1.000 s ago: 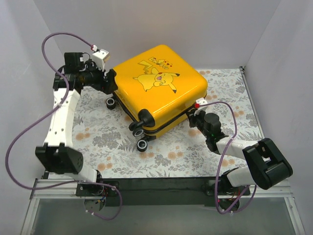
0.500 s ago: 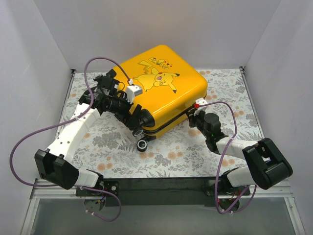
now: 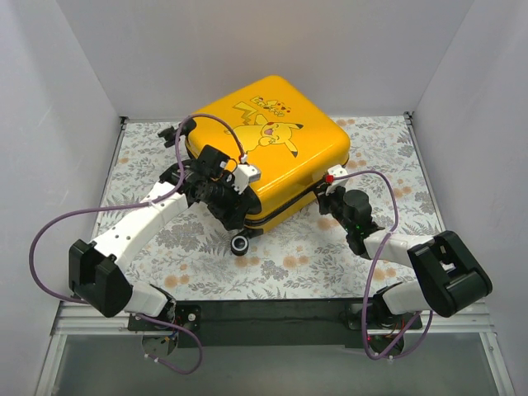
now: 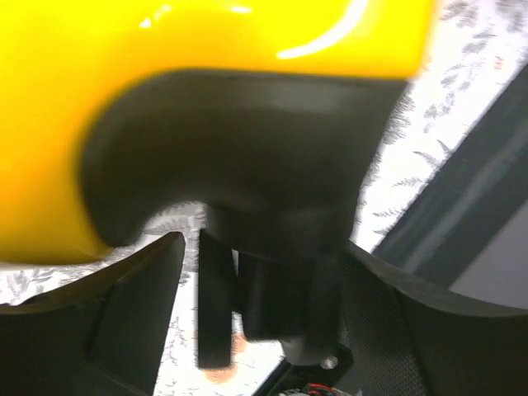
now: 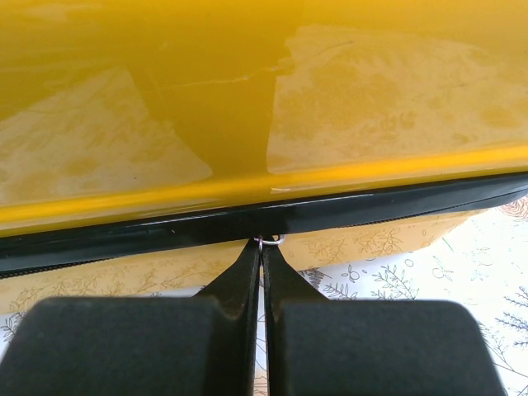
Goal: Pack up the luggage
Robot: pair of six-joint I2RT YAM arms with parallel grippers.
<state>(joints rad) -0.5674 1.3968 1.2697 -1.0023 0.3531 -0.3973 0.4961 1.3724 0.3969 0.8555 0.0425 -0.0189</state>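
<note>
Luggage [image 3: 276, 157]: lies flat and closed on the floral-cloth table [image 3: 396, 157], cartoon lid up. It sits at the middle of the far half, turned diagonally, with one corner near the far edge. The wheeled end faces the near-left.

Left arm: reaches in from the near-left corner of the table. The left gripper [image 3: 235, 218] is at the luggage's near corner, at the wheeled end. In the left wrist view its fingers [image 4: 124, 322] are spread and straddle a black wheel mount [image 4: 272, 272] under the yellow shell. A gap shows on one side of the mount. On the other side the view is too blurred to tell contact. Nothing is pinched. A second black wheel [image 3: 240, 243] sticks out from the luggage, just toward the near edge from this gripper.

Right arm: comes from the near-right corner and lies low over the cloth. The right gripper [image 5: 264, 252] is against the luggage's near-right side. Its fingers are pressed together, with the tips touching the black zipper seam [image 5: 371, 206] between the two yellow shell halves. A small metal ring [image 5: 269, 240] sits right at the tips. Cannot tell whether it is caught between them.

The seam looks closed along the stretch in view.
</note>
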